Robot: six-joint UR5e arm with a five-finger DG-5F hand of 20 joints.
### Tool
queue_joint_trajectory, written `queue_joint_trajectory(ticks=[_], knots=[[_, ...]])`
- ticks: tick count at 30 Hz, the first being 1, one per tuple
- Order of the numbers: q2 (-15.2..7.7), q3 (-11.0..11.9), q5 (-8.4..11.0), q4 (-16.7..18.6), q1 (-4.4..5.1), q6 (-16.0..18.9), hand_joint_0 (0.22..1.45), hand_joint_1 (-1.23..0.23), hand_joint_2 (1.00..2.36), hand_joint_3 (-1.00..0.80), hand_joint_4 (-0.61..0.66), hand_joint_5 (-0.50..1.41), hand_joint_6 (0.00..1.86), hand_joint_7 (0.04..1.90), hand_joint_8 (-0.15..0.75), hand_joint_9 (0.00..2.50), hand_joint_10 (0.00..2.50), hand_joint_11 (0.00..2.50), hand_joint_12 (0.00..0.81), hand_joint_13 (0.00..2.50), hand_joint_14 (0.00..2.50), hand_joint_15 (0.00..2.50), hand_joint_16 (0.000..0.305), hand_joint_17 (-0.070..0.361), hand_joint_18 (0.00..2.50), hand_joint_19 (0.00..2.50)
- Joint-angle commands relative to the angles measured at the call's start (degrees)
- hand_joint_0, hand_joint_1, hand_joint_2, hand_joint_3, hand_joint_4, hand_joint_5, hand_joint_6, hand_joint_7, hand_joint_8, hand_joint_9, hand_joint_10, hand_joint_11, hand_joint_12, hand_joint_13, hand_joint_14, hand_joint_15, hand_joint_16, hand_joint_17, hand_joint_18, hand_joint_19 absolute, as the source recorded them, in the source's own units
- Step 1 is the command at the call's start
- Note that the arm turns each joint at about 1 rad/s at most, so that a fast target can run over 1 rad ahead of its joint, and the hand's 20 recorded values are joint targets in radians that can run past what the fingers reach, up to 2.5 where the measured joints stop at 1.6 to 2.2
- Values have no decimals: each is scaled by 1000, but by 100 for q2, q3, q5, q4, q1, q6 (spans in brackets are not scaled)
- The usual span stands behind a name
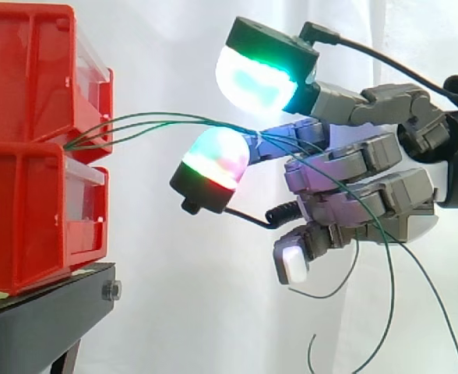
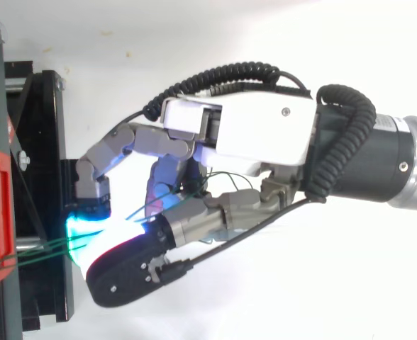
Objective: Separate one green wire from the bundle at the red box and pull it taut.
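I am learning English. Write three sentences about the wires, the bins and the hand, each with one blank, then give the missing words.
The green wires come out of the ___ bins.
The bins rest on a ___ stand.
In the side view, the wires' loose ends hang ___ the hand.
Missing words: red; black; below.

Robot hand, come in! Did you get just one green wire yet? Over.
Hand in among the green wires, grip unclear. Several wires bunched together, none separated, bowed slack from the red box. Nothing in the way.
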Motion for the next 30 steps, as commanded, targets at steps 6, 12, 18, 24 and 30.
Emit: queue_joint_trajectory(ticks=[6, 12, 18, 24, 30], knots=[[-4, 0, -45, 1, -77, 8, 605, -515, 1015, -346, 166, -206, 880, 930, 273, 1491, 1044, 1357, 336, 1890, 49, 1469, 60, 136, 1072, 566], [5, 9, -98, 53, -121, -45, 560, -545, 1004, -451, 190, -210, 885, 905, 280, 1464, 1112, 1309, 353, 1891, 57, 1458, 62, 140, 1087, 558], [-4, 0, -98, 150, -226, -221, 558, -410, 1002, -473, 181, -208, 875, 885, 284, 1481, 1071, 1336, 342, 1885, 75, 1451, 62, 140, 1091, 559], [-4, -70, -98, 185, -235, -221, 605, -474, 1011, -390, 168, -207, 870, 906, 273, 1490, 1034, 1347, 340, 1885, 64, 1456, 61, 137, 1082, 567], [-13, -70, -98, 211, -252, -221, 612, -596, 1023, -214, 161, -210, 897, 945, 272, 1458, 1147, 1350, 340, 1887, 44, 1467, 61, 137, 1090, 572]])
